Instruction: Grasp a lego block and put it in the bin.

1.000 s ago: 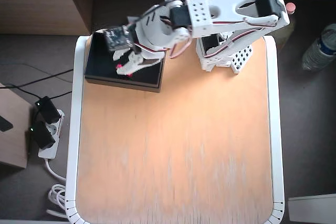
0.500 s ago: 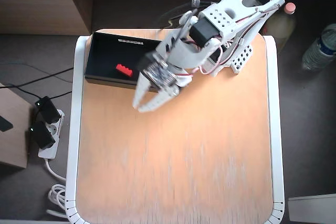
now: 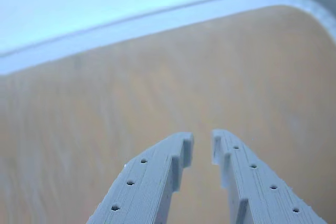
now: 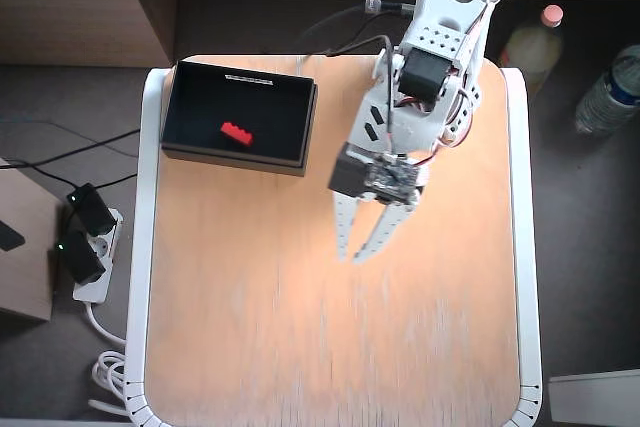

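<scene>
Probably light, hard and a bit slippery, so best pinched across the two long flat sides. Small, bright red lego block (image 4: 236, 133), with little bumps on top. Lying inside the bin (image 4: 298, 152), a shallow black box with thin walls at the top left corner of the table (image 4: 300, 347) in the overhead view. Job looks done. Gripper (image 4: 356, 256) well apart from the bin, over bare wood. Fingers (image 3: 157, 182) nearly together with a thin gap, holding nothing.
</scene>
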